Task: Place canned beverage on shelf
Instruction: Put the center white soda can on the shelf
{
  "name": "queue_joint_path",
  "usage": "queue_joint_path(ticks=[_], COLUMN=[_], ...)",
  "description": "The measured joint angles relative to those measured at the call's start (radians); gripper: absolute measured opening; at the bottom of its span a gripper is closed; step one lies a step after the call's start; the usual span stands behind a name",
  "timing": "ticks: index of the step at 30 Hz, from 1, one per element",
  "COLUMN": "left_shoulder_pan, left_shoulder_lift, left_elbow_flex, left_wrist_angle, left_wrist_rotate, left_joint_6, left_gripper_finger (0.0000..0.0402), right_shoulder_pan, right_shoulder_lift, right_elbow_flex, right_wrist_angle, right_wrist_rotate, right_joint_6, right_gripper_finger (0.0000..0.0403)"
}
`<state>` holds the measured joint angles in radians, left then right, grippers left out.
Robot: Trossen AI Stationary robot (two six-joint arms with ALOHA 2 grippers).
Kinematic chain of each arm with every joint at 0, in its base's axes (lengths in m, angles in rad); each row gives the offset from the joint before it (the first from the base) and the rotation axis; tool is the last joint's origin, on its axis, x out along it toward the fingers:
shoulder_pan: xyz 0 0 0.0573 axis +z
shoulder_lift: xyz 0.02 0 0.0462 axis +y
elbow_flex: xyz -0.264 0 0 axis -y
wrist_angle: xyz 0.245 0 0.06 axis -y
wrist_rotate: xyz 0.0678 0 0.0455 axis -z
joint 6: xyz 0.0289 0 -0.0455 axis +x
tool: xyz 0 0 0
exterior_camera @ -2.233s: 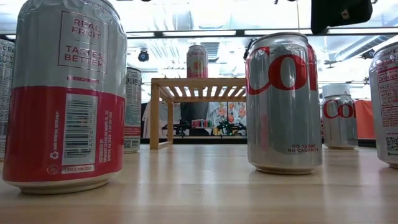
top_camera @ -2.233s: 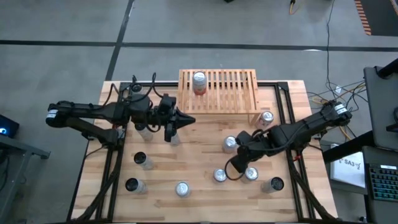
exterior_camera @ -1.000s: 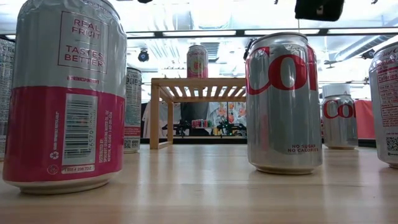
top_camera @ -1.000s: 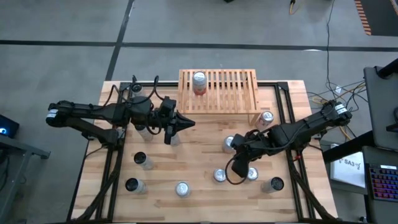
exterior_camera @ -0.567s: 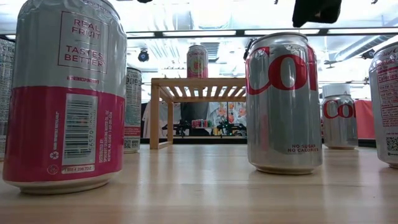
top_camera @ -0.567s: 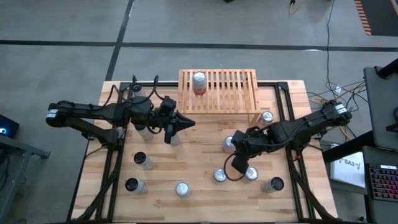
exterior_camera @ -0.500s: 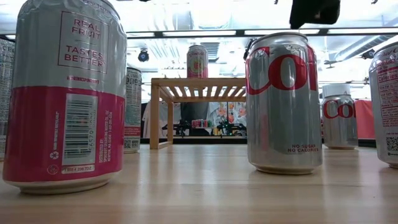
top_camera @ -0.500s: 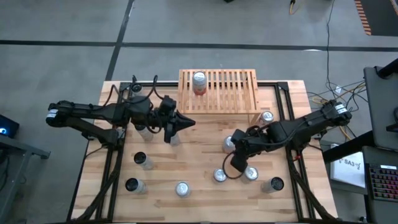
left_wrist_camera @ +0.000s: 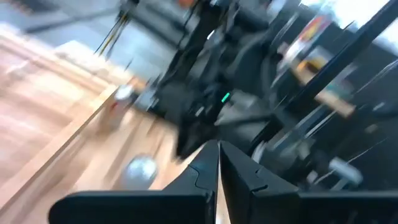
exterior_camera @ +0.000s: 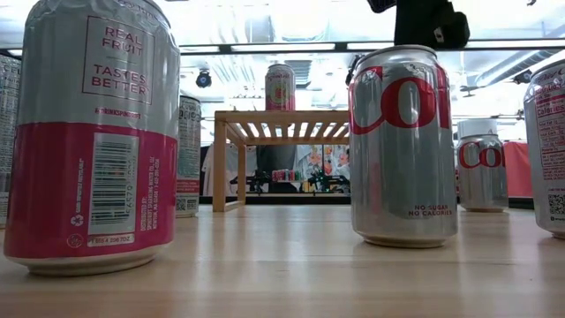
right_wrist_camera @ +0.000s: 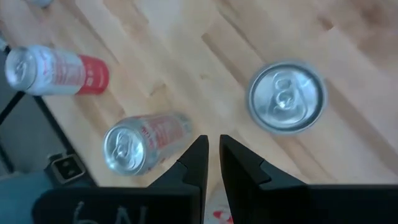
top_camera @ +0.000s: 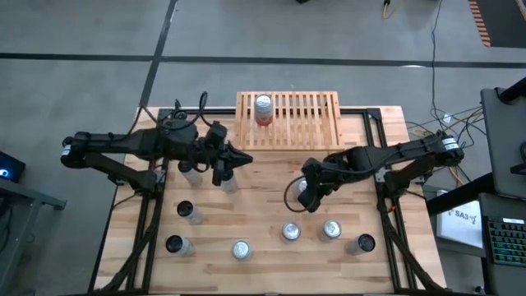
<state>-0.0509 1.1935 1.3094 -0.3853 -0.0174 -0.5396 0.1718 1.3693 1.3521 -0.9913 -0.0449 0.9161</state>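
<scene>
The shelf [top_camera: 288, 120] stands at the table's far edge; one pink-and-silver can [top_camera: 263, 108] stands upright on its slatted top, near its left end. Several more cans stand on the table, among them three along the near right [top_camera: 291, 233], [top_camera: 331, 230], [top_camera: 362, 243]. My right gripper [top_camera: 302, 197] hovers shut over the middle of the table, pointing steeply down; its wrist view shows an upright can top [right_wrist_camera: 286, 96] and two red-and-silver cans [right_wrist_camera: 134, 146], [right_wrist_camera: 56, 68] below it, none between the fingers [right_wrist_camera: 198, 155]. My left gripper [top_camera: 246, 158] is shut and empty, held high left of centre.
More cans stand at the near left [top_camera: 187, 212], [top_camera: 174, 244], [top_camera: 240, 249] and under my left arm [top_camera: 191, 170]. Black frame rails [top_camera: 148, 214] run along both table sides. The low view shows a silver-and-red can [exterior_camera: 404, 146] and a pink one [exterior_camera: 93, 132] close up.
My right gripper has swung toward the table's left and far edge, from above the near-right cans to over the middle of the table, rolling a little, still shut. My left gripper has turned slightly, staying at the same height. No can has moved.
</scene>
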Motion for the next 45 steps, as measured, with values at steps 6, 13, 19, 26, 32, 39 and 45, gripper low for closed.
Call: queue_joint_path(ticks=[6, 13, 19, 26, 32, 39, 45], left_shoulder_pan=[0.000, 0.001, 0.001, 0.011, 0.026, 0.028, 0.034], left_shoulder_lift=[0.033, 0.098, 0.196, 0.287, 0.328, 0.351, 0.378], left_elbow_flex=[0.162, 0.208, 0.217, 0.227, 0.227, 0.226, 0.220], left_wrist_angle=[-0.594, -0.906, -0.911, -0.917, -0.924, -0.925, -0.925], left_wrist_rotate=[0.000, 0.001, -0.099, -0.089, -0.104, -0.139, -0.142], left_joint_6=[-0.045, -0.191, -0.366, -0.370, -0.363, -0.336, -0.313], left_gripper_finger=[0.0000, 0.0000, 0.0003, 0.0078, 0.0206, 0.0341, 0.0364], right_shoulder_pan=[-0.014, -0.014, -0.014, -0.013, -0.013, -0.013, -0.013], right_shoulder_lift=[0.000, 0.000, 0.000, 0.000, 0.000, 0.000, 0.000], right_elbow_flex=[0.000, 0.000, 0.000, 0.000, 0.000, 0.000, 0.000], right_wrist_angle=[0.000, -0.001, 0.000, 0.000, 0.000, 0.000, 0.000], right_wrist_rotate=[-0.083, -0.086, -0.086, -0.086, -0.086, -0.086, -0.086], right_joint_6=[-0.019, -0.053, -0.064, -0.061, -0.052, -0.052, -0.052], right_gripper_finger=[0.0034, 0.0033, 0.0033, 0.0033, 0.0033, 0.0033, 0.0033])
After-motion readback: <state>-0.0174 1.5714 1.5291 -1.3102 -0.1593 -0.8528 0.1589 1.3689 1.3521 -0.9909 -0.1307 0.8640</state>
